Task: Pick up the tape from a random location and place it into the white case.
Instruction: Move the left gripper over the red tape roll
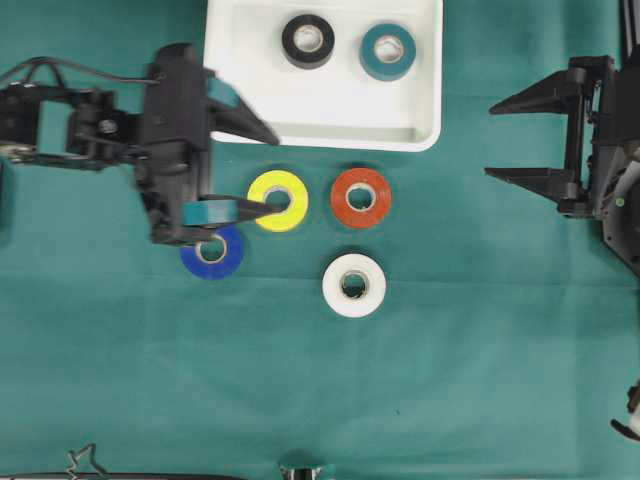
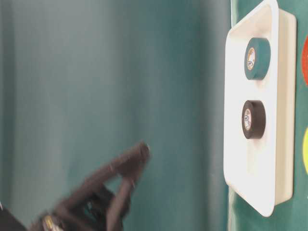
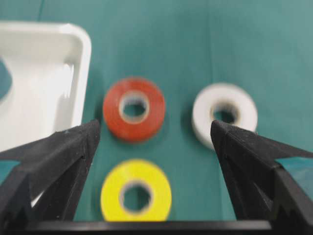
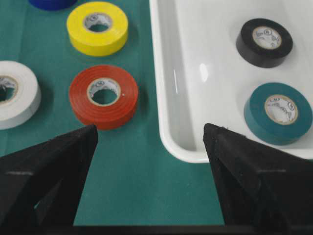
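Black fingers of the left gripper fill the bottom corners of its own wrist view, spread wide with nothing between them. From overhead, that gripper sits at centre left: one finger lies over the lower left corner of the white case, and the other crosses the yellow tape. Whether it touches that roll I cannot tell. Teal pads show on both fingers.

Right gripper waits at the right edge of the overhead view, jaws well apart, gripping nothing and touching nothing.

On the green bench lie four loose rolls. The yellow tape and the red tape sit side by side just below the case. A blue tape lies lower left, partly under the left gripper. A white tape lies lower down, below the red one.

Inside the case, at the top centre of the overhead view, rest a black tape and a teal tape, side by side and apart. Their paper cores carry small printing, too fine to read in any view.
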Tool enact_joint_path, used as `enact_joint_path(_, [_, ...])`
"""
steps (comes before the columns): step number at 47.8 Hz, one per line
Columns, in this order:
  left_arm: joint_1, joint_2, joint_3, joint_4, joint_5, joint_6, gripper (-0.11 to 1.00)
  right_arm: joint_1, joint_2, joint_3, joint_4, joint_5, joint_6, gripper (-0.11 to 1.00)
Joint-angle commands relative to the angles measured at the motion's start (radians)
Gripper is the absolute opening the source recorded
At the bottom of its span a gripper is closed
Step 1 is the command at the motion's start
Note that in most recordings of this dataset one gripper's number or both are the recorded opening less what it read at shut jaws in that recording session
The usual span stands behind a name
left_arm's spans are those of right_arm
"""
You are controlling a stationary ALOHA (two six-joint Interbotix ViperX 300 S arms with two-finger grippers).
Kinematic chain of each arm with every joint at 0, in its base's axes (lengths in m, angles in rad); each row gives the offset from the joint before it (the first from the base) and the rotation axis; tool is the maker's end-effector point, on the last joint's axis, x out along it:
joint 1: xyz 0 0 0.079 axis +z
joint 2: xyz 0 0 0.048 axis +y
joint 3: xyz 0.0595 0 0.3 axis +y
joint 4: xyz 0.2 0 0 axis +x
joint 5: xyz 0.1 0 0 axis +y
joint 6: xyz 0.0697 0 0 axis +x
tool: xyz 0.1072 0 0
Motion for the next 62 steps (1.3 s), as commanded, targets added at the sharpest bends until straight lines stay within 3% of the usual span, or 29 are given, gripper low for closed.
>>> enact_joint_path(1, [-0.005, 0.031, -0.078, 0.002, -0.005, 0.003, 0.98, 0.003, 0.002, -0.023, 0.000, -0.003, -0.002, 0.82])
enact_joint_path(26, [-0.005, 0.186, -0.265, 0.003, 0.014, 0.037, 0.98, 0.003, 0.002, -0.023, -0.002, 0.002, -0.006, 0.82])
enact_joint_path(52, [-0.003, 0.213, -0.299, 0.003, 0.025, 0.028, 0.98, 0.003, 0.002, -0.023, -0.003, 0.008, -0.006, 0.82])
enact_joint_path(62, [-0.005, 0.249, -0.371, 0.002, 0.160, 0.011, 0.98, 0.003, 0.003, -0.023, -0.003, 0.011, -0.006, 0.82])
